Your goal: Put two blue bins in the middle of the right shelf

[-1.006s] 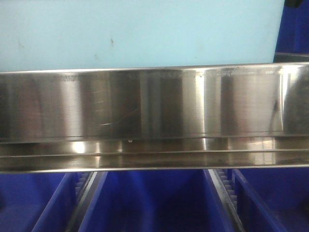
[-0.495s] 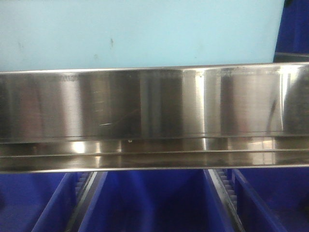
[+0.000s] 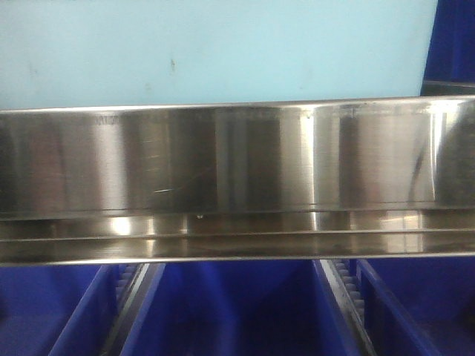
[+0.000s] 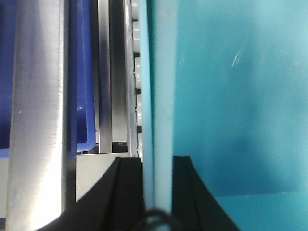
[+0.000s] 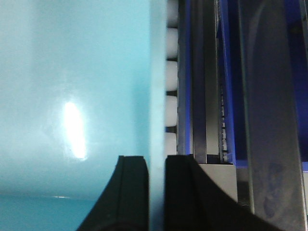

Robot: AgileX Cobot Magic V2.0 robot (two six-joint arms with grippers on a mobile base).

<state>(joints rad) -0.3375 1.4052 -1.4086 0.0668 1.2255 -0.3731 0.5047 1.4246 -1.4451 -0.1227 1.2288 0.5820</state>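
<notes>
bin (image 3: 223, 52): pale blue, behind and above the steel rail (image 3: 237, 163) | grip: left fingers (image 4: 120, 202) pinch one wall, right fingers (image 5: 127, 197) another | handling: we judge it light, stiff, glossy plastic that may slip, so hold it at both thin walls | views: the wrists show the grips and rollers (image 4: 137, 72); all three show the dark bins (image 3: 237, 311) below

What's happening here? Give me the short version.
Both arms grip one light blue bin between them. The left gripper is closed on one side wall and the right gripper on the opposite wall. In the front view the bin shows above a steel shelf rail, with dark blue bins on the level below.
</notes>
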